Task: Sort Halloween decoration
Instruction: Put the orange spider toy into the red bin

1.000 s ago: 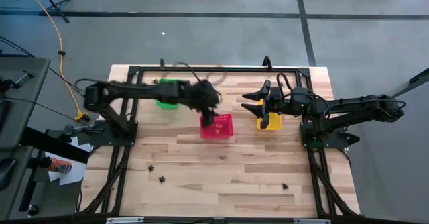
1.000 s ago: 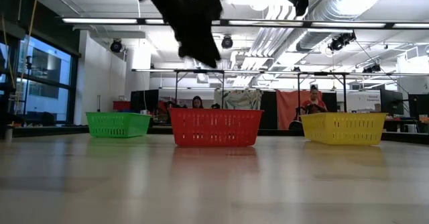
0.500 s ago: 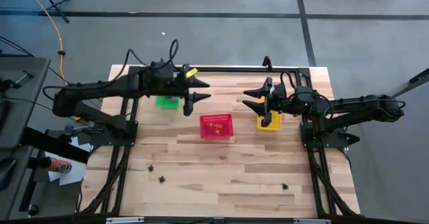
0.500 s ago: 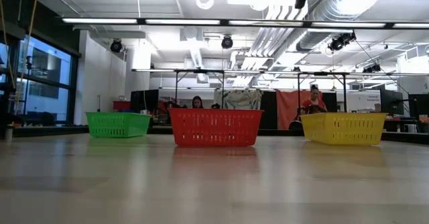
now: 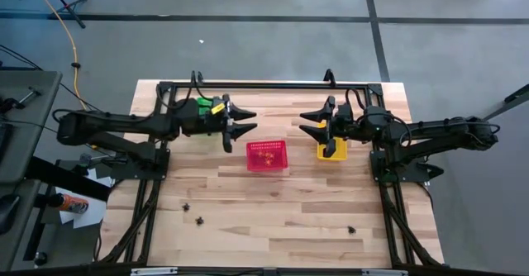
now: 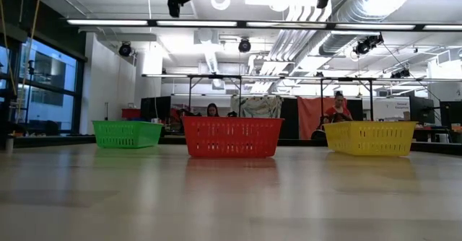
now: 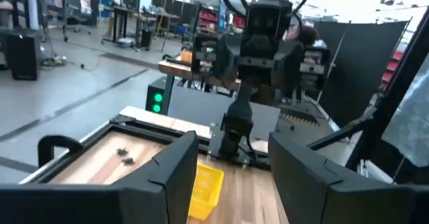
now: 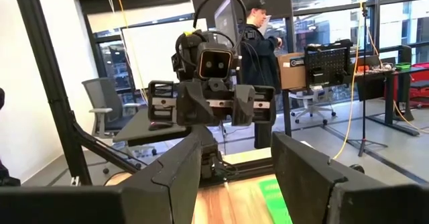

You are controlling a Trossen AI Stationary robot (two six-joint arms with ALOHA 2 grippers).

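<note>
My left gripper point(image 5: 241, 121) is open and holds nothing; it hovers high, level, beside the green basket point(image 5: 202, 106) and points toward the table's right. My right gripper point(image 5: 312, 121) is also open with nothing in it, facing the left one from above the yellow basket point(image 5: 332, 150). The red basket point(image 5: 267, 156) stands between them nearer the near edge, with small trinkets point(image 5: 265, 152) inside. Three dark trinkets lie on the table toward the near edge: two on the left point(image 5: 188, 206) point(image 5: 199, 221) and one on the right point(image 5: 351, 229). The left wrist view shows trinkets point(image 7: 124, 155) past my left gripper point(image 7: 231, 177).
The green basket point(image 6: 128, 133), red basket point(image 6: 232, 136) and yellow basket point(image 6: 369, 137) stand in a row near the far side of the wooden table point(image 5: 273, 202). A black frame point(image 5: 248, 85) runs around the table. People show in the room behind.
My left gripper has risen from above the red basket and drawn back toward the table's far left, beside the green basket. It has turned from pointing down to level, pointing right. The right arm has kept still.
</note>
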